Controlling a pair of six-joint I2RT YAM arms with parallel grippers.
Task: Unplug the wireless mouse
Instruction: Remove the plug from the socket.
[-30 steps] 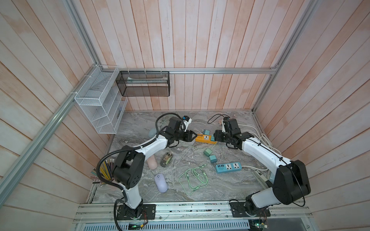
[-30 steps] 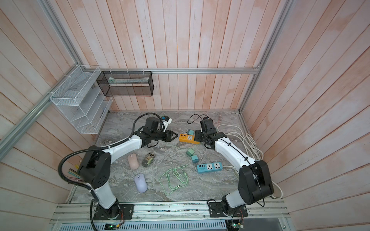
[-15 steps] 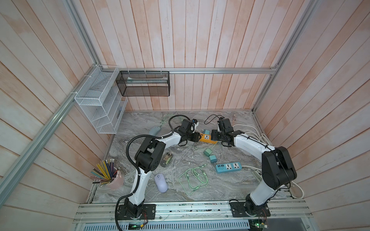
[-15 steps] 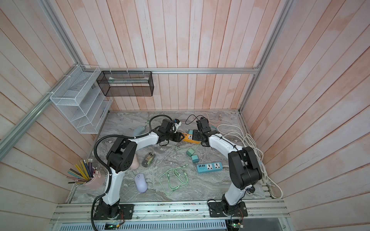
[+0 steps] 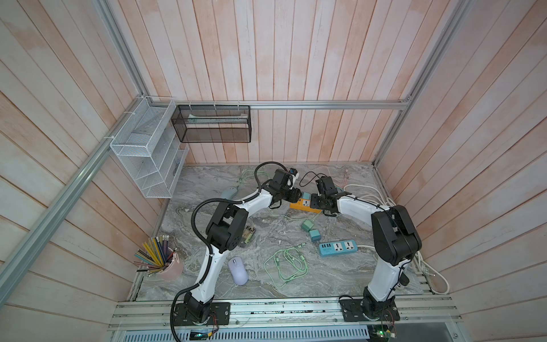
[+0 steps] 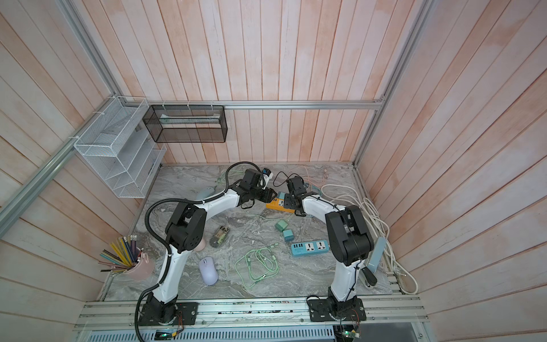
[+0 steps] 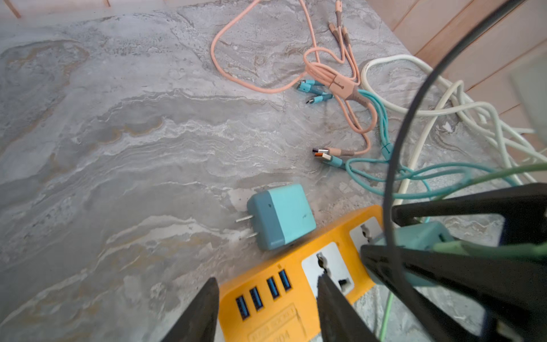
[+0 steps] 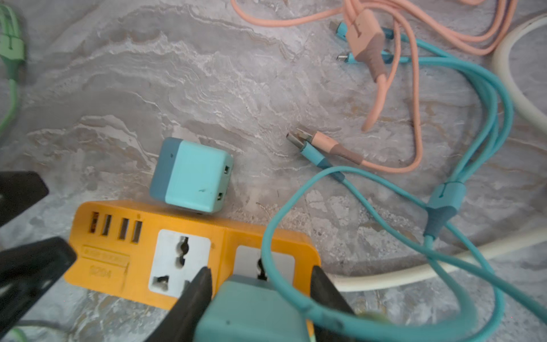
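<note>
A: What are the two arms working at?

B: Both meet at the orange plastic power strip (image 8: 139, 260) on the grey marbled tabletop (image 7: 118, 148). The left gripper (image 7: 266, 278) stands over the strip's USB end with its black fingers apart, one just beside the end and one over the nearer socket. Whether they pinch the strip, I cannot tell

A: And the right one?

B: The right gripper (image 8: 261, 269) has its fingers pressed to either side of the teal cube-shaped charger (image 8: 251, 311). The charger is plugged into the socket farthest from the strip's USB ports, and a thin green cable (image 7: 488, 247) sits in its port

A: Where is the mouse?

B: A pale blue oval mouse (image 5: 228, 194) lies well apart from the strip, beyond the left arm's wrist. A lilac oval wireless mouse (image 5: 237, 271) sits farther from the strip still. Which one the plugged cable feeds, I cannot trace. A loose two-tone blue charger (image 8: 192, 177) lies against the strip's long edge, prongs clear of any socket
</note>
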